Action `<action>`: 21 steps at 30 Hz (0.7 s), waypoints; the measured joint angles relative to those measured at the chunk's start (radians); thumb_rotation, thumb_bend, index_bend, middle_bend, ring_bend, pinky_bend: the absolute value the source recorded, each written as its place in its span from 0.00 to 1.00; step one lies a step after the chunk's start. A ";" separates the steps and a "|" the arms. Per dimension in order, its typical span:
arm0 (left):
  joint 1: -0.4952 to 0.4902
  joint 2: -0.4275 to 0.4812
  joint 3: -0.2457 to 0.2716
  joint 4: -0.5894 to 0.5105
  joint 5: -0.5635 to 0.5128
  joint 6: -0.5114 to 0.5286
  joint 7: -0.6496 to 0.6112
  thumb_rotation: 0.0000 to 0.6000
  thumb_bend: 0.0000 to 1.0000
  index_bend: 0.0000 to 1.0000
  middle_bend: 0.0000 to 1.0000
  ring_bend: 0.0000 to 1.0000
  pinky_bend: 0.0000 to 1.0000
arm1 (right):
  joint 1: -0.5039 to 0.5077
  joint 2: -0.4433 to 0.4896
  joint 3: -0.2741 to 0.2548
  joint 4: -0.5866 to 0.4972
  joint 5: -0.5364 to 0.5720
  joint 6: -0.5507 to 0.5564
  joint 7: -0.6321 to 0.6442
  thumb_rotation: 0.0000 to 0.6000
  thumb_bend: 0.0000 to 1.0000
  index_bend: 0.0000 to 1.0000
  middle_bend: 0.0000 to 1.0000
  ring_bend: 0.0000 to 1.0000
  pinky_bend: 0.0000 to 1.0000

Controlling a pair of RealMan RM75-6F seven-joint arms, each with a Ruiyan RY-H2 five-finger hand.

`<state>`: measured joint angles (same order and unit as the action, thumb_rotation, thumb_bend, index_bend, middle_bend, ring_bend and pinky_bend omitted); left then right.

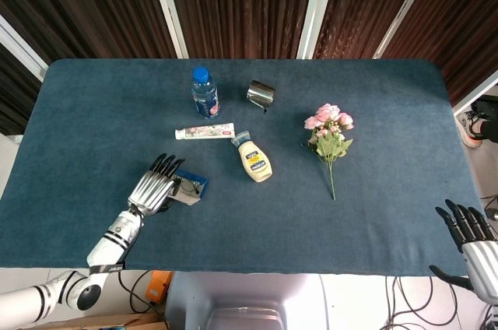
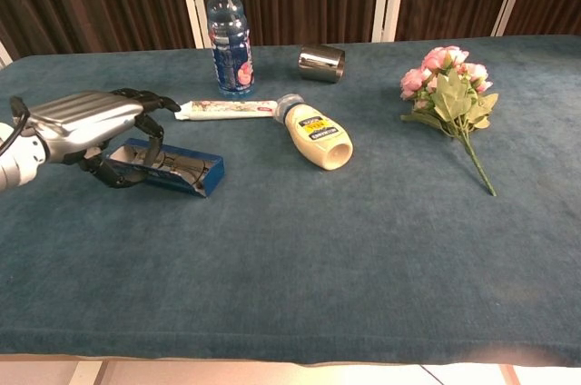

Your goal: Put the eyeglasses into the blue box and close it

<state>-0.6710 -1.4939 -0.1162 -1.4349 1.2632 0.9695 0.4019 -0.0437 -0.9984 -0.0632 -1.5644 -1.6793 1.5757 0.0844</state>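
Apparently the left robot hand (image 2: 95, 126) arches, fingers curled, over the blue box (image 2: 182, 170) beside the toothpaste tube (image 2: 227, 110); the eyeglasses' position inside isn't clear. Press the lid down evenly.

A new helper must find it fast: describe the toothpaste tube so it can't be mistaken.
On the blue table, look just in front of the upright water bottle. The toothpaste tube lies flat there, beside the mayonnaise bottle: long, thin, white with floral print and a red end.
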 measured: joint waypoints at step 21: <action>-0.077 -0.061 -0.054 0.056 -0.148 -0.050 0.075 1.00 0.55 0.65 0.07 0.00 0.05 | -0.003 0.012 0.001 0.006 -0.004 0.014 0.035 1.00 0.18 0.00 0.00 0.00 0.00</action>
<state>-0.7482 -1.5550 -0.1703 -1.3788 1.1151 0.9195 0.4769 -0.0468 -0.9862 -0.0624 -1.5587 -1.6830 1.5900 0.1190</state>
